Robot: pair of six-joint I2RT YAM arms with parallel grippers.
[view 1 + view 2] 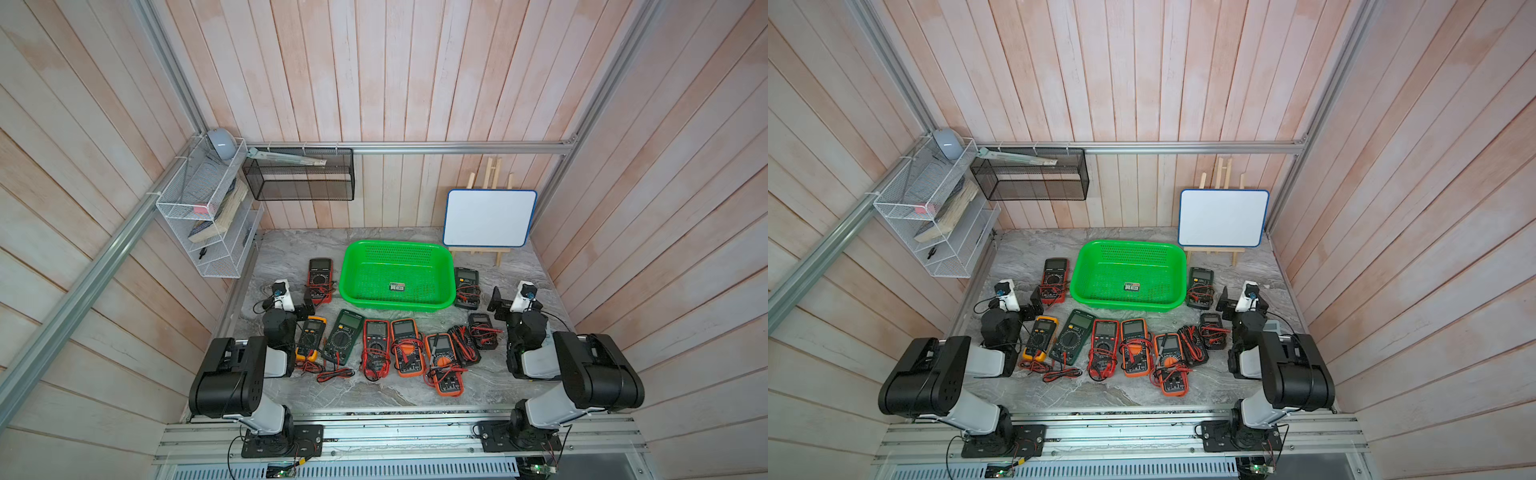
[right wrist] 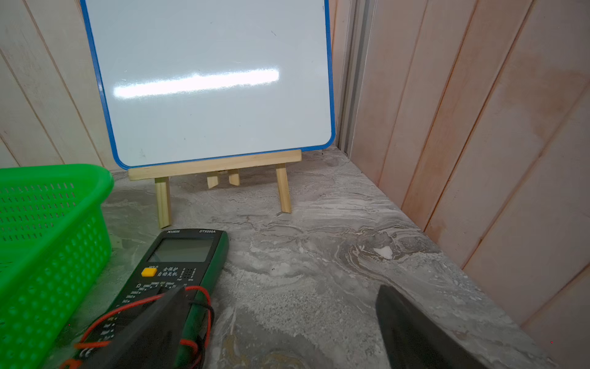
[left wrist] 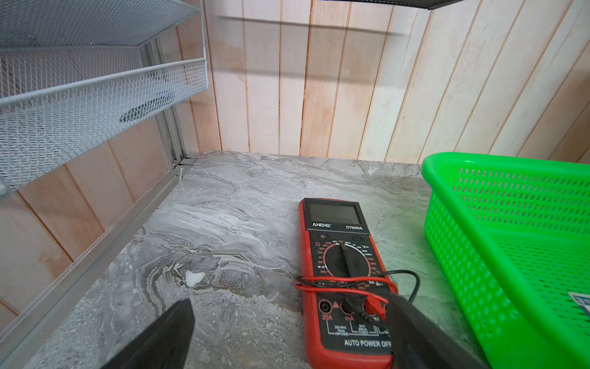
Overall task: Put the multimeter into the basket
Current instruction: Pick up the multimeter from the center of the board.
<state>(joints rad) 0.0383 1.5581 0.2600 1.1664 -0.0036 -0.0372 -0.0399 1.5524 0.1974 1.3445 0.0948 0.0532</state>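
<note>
Beside basket (image 1: 399,253), red multimeter (image 1: 320,270) (L+R jaws apart)

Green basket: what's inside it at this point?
Only a small rectangular label lies on the perforated floor of the basket, nothing else. The patch of floor under the label is covered.

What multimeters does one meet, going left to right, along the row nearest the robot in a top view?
In order: yellow multimeter → dark green multimeter → red multimeter → orange multimeter → second orange multimeter, lying furthest forward.
</note>
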